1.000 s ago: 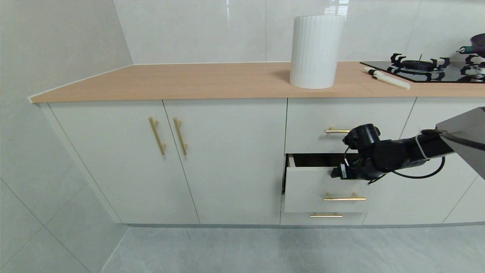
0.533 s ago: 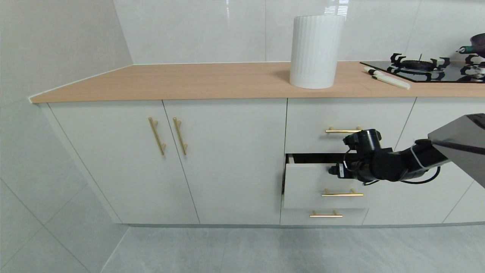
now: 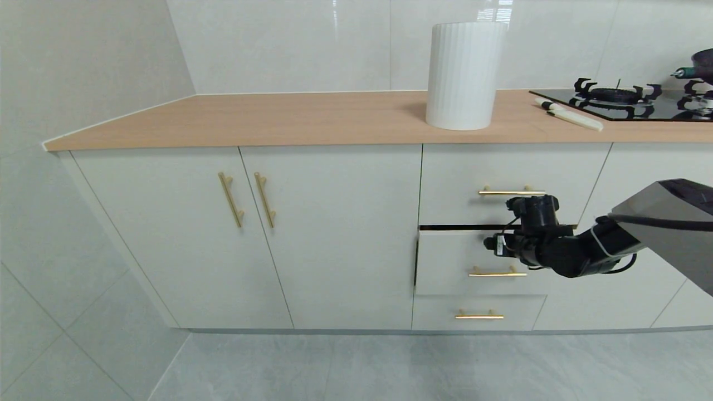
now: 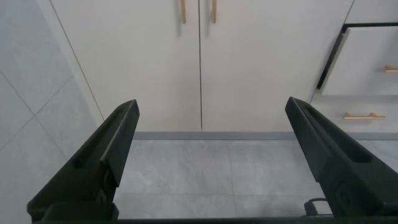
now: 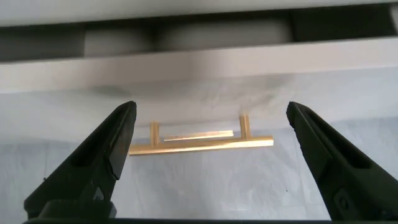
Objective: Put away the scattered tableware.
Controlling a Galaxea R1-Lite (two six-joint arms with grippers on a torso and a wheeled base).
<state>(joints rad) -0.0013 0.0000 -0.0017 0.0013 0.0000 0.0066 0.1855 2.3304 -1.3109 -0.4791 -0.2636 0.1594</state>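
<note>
We log, L to R:
- L gripper (image 4: 210,106): fingers spread wide, nothing held, above floor before cupboard doors (image 3: 245,234).
- white ribbed canister (image 3: 462,75): upright on countertop (image 3: 278,120).
- middle drawer (image 3: 445,262): ajar by a thin dark slit.
- R gripper (image 5: 210,109): agape, empty, close to drawer front, gold handle (image 5: 202,140) seen between its fingers.
- cream utensil (image 3: 569,115): lies on countertop just beside hob (image 3: 624,103).

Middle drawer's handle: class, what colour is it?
The handle is gold, seen best in the right wrist view.

No words, numbers, brand marks or signs can be read anywhere in these kitchen views.
</note>
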